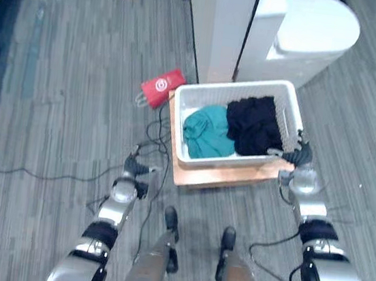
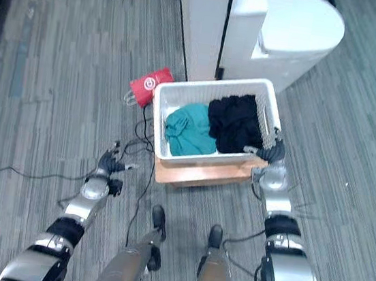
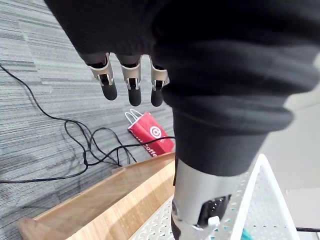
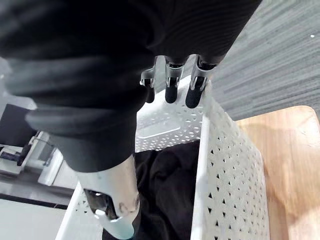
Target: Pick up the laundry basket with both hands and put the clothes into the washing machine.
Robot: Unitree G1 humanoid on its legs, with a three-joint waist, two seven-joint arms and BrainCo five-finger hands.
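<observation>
The white laundry basket [image 1: 234,158] sits on a low wooden platform [image 1: 224,177], right in front of the white washing machine [image 1: 311,29]. Inside it, a teal garment [image 1: 206,132] lies on the left and a black garment [image 1: 253,124] on the right, the two touching. The right hand [image 1: 300,156] is at the basket's near right corner. Its fingers [image 4: 170,90] reach out loosely above the rim, the thumb [image 4: 117,210] hangs inside over the black garment, and nothing is clasped. The left hand [image 1: 132,168] hovers over the grey carpet floor [image 1: 56,97], well apart from the basket's left side, its fingers [image 3: 132,92] straight and released. A red paper bag [image 1: 160,88] lies just beside the basket's far left corner.
</observation>
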